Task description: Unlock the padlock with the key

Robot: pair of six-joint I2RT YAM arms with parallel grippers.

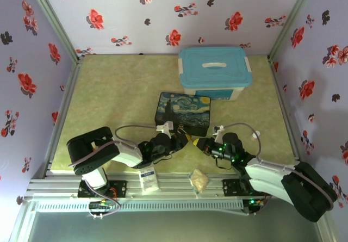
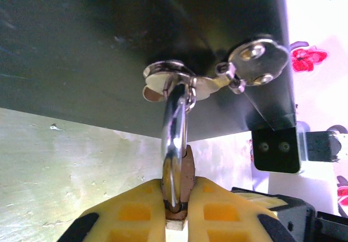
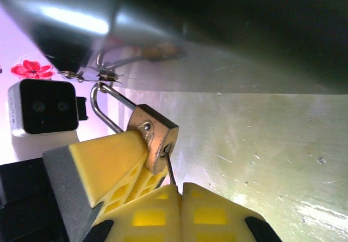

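Two arms meet low over the table (image 1: pixel 119 90), just in front of the near side of a dark box (image 1: pixel 183 111) with a starry-night picture on its lid. From above, the left gripper (image 1: pixel 182 138) comes in from the left and the right gripper (image 1: pixel 202 143) from the right, almost nose to nose. The padlock (image 3: pixel 152 136) hangs at that near face of the box, a little right of its middle. Its silver shackle (image 2: pixel 175 122) is threaded through a shiny metal hasp (image 2: pixel 168 79) on the box wall. Seen from the left wrist, the left gripper (image 2: pixel 175 190) is clamped on the brass body, yellow fingers (image 2: pixel 136 209) pressed against both flat sides and holding it tilted off the table. Seen from the right wrist, the right gripper (image 3: pixel 179 190) is pinched tight on the key (image 3: pixel 171 171), a thin dark sliver running up from between the fingertips to the bottom face of the padlock. How deep it sits I can't tell. The shackle looks seated in the body. A blue-lidded tub (image 1: pixel 215 70) stands at the far side, right behind the box.
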